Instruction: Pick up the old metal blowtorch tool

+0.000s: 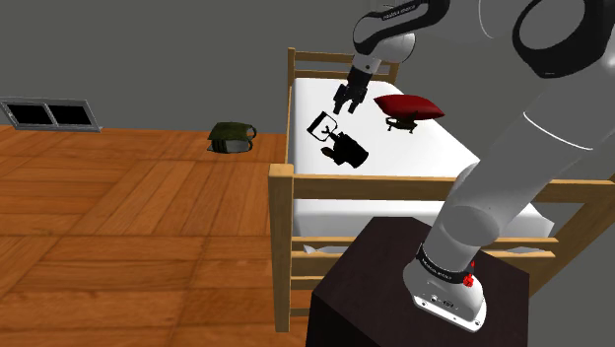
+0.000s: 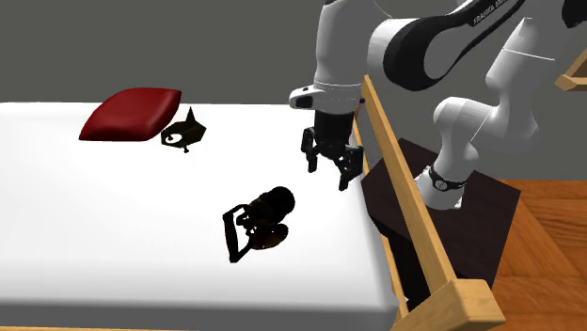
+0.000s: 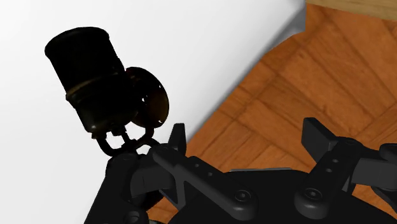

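The blowtorch is a dark, nearly black metal tool with a round tank and a thin loop handle. It lies on its side on the white mattress. In the second exterior view the blowtorch rests toward the mattress's near end. My gripper hangs open above the mattress beside the wooden side rail, apart from the tool and holding nothing. In the shoulder view the gripper is just above the tool. In the wrist view the blowtorch lies off to one side of the spread fingers.
A red cushion and a small dark object lie farther along the mattress. The wooden bed frame rings the mattress. A dark green object sits on the wooden floor. The dark stand is by the bed.
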